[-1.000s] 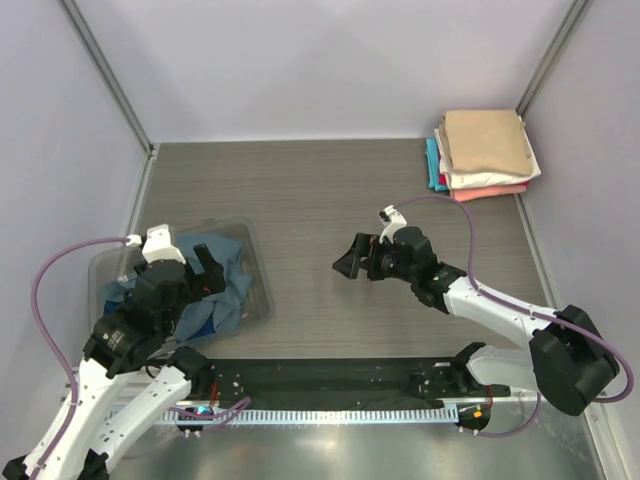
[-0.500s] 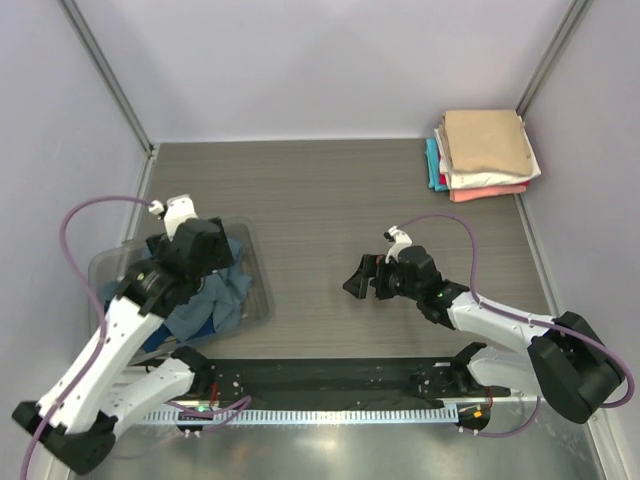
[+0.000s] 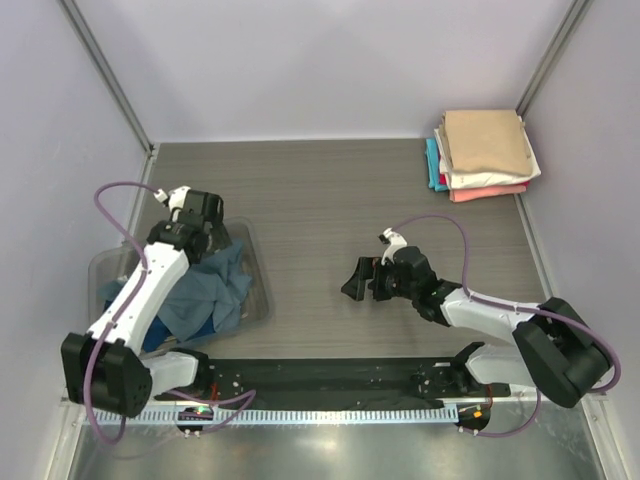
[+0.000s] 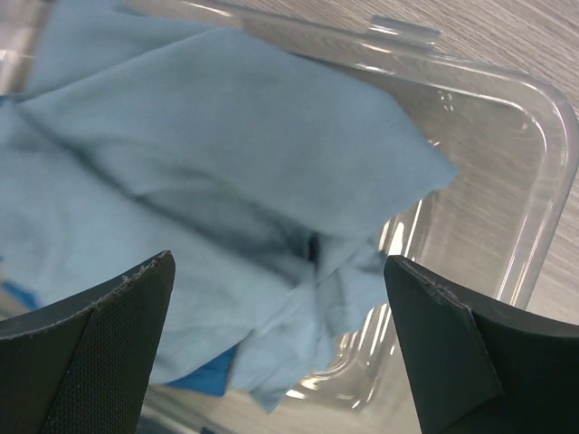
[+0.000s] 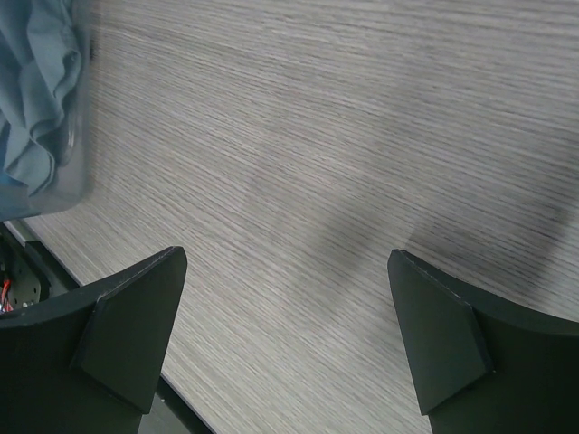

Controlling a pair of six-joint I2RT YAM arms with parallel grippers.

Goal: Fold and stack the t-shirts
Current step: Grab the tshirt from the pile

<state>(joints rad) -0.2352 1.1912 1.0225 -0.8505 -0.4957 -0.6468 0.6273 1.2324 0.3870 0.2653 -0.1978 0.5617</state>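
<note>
The left pincer (image 4: 279, 264) has sunk lower over the tub (image 4: 541, 194), jaws wide apart above the crumpled blue shirts (image 4: 217, 163) inside it. The right pincer (image 5: 288, 260), also apart and empty, has drawn back over the worktop (image 5: 344, 117) right of the tub. A first grab looks imminent.

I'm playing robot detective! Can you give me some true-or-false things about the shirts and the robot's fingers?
1. A blue t-shirt lies crumpled in the clear tub. True.
2. The left fingers are pinching that shirt. False: they stand wide open above it, not closed on it.
3. A tan t-shirt tops the folded pile in the far right corner. True.
4. The right fingers carry a coral shirt. False: they are open and empty over the bare table.
</note>
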